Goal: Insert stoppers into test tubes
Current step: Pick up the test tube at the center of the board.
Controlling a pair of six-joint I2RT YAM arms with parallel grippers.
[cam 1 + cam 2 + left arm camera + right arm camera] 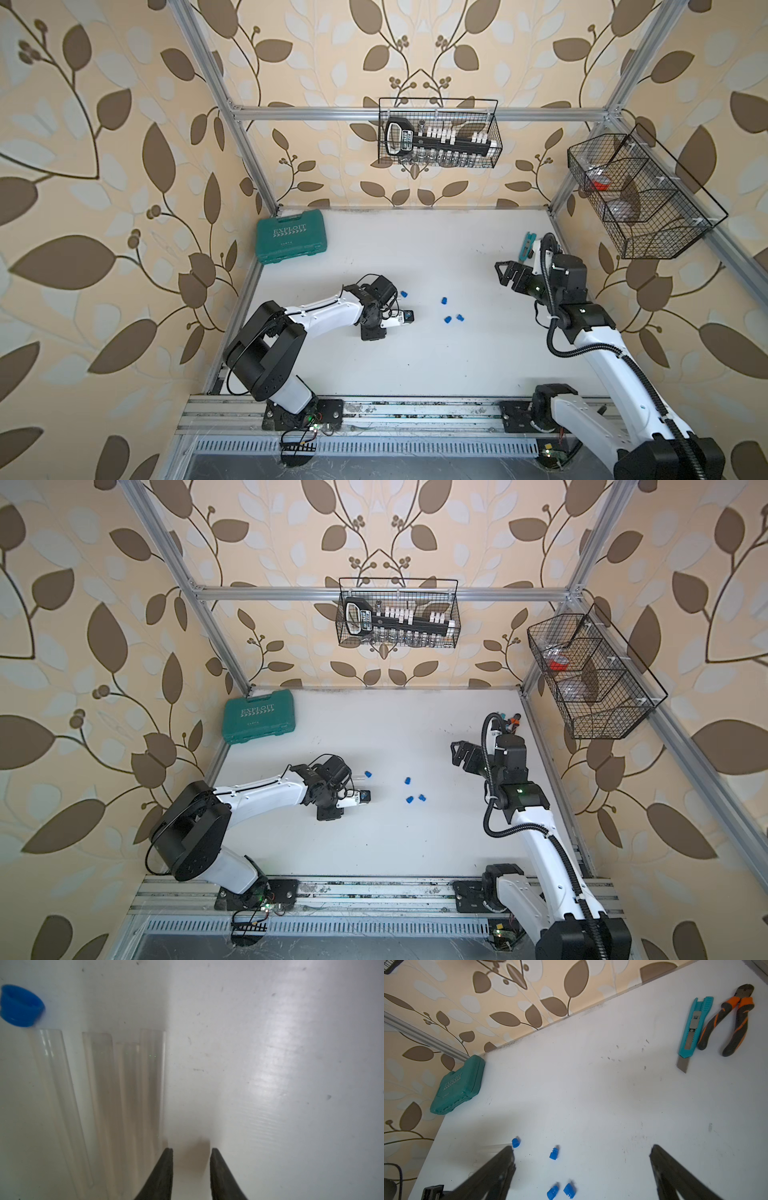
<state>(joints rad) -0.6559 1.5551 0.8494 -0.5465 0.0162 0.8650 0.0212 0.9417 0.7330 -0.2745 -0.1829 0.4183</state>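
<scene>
We see the left gripper [191, 1153] low over the worktop [291, 1064], jaws slightly parted on nothing; the four test tubes [152, 1084] lie side by side just outside one jaw. One stopper [20, 1005] sits by the outermost tube's mouth, three more stoppers [554, 1154] mid-worktop. The right gripper [581, 1147] gapes wide, empty.

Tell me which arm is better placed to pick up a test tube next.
Left. The left gripper is low at the test tubes, its jaws just beside the nearest one. The right gripper hangs open, farther off, beyond the stoppers.
</scene>
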